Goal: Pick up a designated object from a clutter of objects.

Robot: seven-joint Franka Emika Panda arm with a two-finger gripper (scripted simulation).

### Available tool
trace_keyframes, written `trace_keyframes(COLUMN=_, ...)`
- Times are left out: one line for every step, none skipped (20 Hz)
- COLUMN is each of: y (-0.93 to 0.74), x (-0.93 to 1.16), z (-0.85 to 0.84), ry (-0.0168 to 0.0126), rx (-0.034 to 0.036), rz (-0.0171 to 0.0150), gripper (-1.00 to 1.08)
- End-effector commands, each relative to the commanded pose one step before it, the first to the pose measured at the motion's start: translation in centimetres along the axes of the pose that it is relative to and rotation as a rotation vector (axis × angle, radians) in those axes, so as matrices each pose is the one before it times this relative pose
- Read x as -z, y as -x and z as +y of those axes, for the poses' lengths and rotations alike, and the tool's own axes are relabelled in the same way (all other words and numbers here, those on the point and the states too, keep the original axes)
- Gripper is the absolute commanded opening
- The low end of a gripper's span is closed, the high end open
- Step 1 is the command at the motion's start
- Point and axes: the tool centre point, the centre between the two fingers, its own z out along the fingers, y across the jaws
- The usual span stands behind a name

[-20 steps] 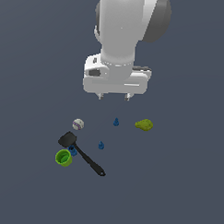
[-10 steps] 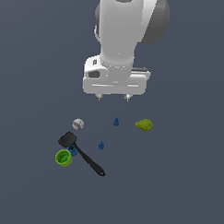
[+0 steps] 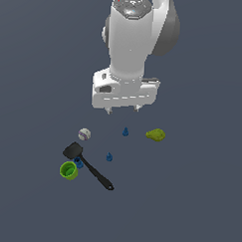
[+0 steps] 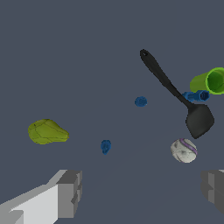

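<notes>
My gripper [image 3: 123, 110] hangs high with its jaws spread wide, nothing between them. My target, the tiny dark-blue piece [image 3: 125, 131], sits just below the fingertips, between the baseball [image 3: 84, 134] and the yellow-green lumpy fruit [image 3: 155, 135]. The risk, I'd say: it's so small and pointed that an off-centre closing could squirt it away, or I could drop onto the second blue piece [image 3: 109, 157] instead. The floor [image 3: 199, 196] is flat, plain grey, with no walls in sight.

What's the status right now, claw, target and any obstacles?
Gripper open, empty, above the floor. Blue piece sits untouched just below it. Second blue piece, baseball and fruit shape stand apart, not blocking.
</notes>
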Motion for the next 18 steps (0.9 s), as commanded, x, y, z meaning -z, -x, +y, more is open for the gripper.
trace_keyframes(y=0.042, x=-0.867, z=-0.113, ry=0.0006, rx=0.05266, rz=0.0022, gripper=1.0)
trace_keyframes(y=0.022, x=-0.388, z=-0.053, ry=0.0003, rx=0.02392, rz=0.00108, gripper=1.0)
trace_keyframes(y=0.027, x=-0.408, z=-0.058, ry=0.00032, rx=0.02528, rz=0.00114, gripper=1.0)
trace_keyframes(y=0.031, x=-0.424, z=-0.063, ry=0.00035, rx=0.02635, rz=0.00119, gripper=1.0)
trace_keyframes(y=0.035, x=-0.424, z=-0.066, ry=0.00036, rx=0.02648, rz=0.00119, gripper=1.0)
trace_keyframes(y=0.038, x=-0.422, z=-0.069, ry=0.00037, rx=0.02649, rz=0.00119, gripper=1.0)
trace_keyframes(y=0.041, x=-0.42, z=-0.071, ry=0.00038, rx=0.02649, rz=0.00118, gripper=1.0)
trace_keyframes(y=0.044, x=-0.418, z=-0.074, ry=0.00039, rx=0.02649, rz=0.00118, gripper=1.0)
trace_keyframes(y=0.047, x=-0.416, z=-0.078, ry=0.0004, rx=0.0265, rz=0.00118, gripper=1.0)
trace_keyframes(y=0.049, x=-0.414, z=-0.081, ry=0.00041, rx=0.0265, rz=0.00118, gripper=1.0)
trace_keyframes(y=0.052, x=-0.412, z=-0.085, ry=0.00042, rx=0.0265, rz=0.00118, gripper=1.0)
trace_keyframes(y=0.054, x=-0.41, z=-0.089, ry=0.00044, rx=0.02651, rz=0.00118, gripper=1.0)
trace_keyframes(y=0.056, x=-0.407, z=-0.092, ry=0.00045, rx=0.0265, rz=0.00117, gripper=1.0)
trace_keyframes(y=0.058, x=-0.405, z=-0.097, ry=0.00046, rx=0.02651, rz=0.00117, gripper=1.0)
trace_keyframes(y=0.06, x=-0.403, z=-0.101, ry=0.00047, rx=0.02651, rz=0.00117, gripper=1.0)
trace_keyframes(y=0.061, x=-0.4, z=-0.105, ry=0.00048, rx=0.02651, rz=0.00117, gripper=1.0)
trace_keyframes(y=0.062, x=-0.397, z=-0.11, ry=0.0005, rx=0.02652, rz=0.00117, gripper=1.0)
trace_keyframes(y=0.063, x=-0.395, z=-0.114, ry=0.00051, rx=0.02651, rz=0.00117, gripper=1.0)
